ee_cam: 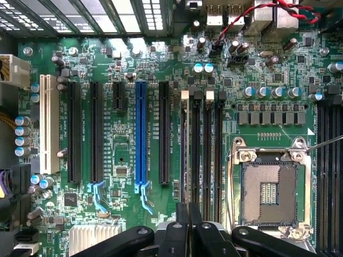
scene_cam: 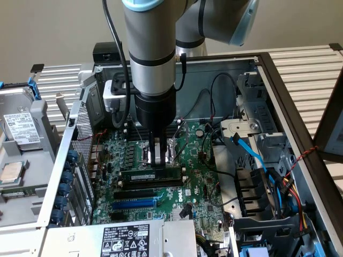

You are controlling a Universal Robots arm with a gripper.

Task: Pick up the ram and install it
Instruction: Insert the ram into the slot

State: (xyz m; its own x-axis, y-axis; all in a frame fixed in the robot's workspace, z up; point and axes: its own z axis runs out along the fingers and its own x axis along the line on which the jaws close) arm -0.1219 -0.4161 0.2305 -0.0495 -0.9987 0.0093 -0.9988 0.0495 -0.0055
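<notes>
The jaws are drawn together on the top edge of the ram (scene_cam: 153,176), about halfway along its length. The wrist view shows the 2 fingertips (ee_cam: 182,227) almost meeting over the row of 4 memory slots (ee_cam: 206,155), so I read this as a grip on the stick. The ram stands upright on its long edge, in the memory slot just beside the black slot (scene_cam: 142,191), with the blue slot (scene_cam: 134,203) 1 row further out. I judge this to be the seating step, and I cannot tell whether the stick is fully down or whether the end latches have closed.

To do it well I would press straight down along the stick's own plane, because any lean could bind the contacts or stress the motherboard (scene_cam: 198,187). The mid-length hold should let both ends sink evenly. I would go slowly and watch the top edge stay level with the slot.

Just behind the stick is the open socket (ee_cam: 268,193), whose bare pins need avoiding. Further off, a blue cable (scene_cam: 252,155) hangs by the drive cage, well apart from the work
</notes>
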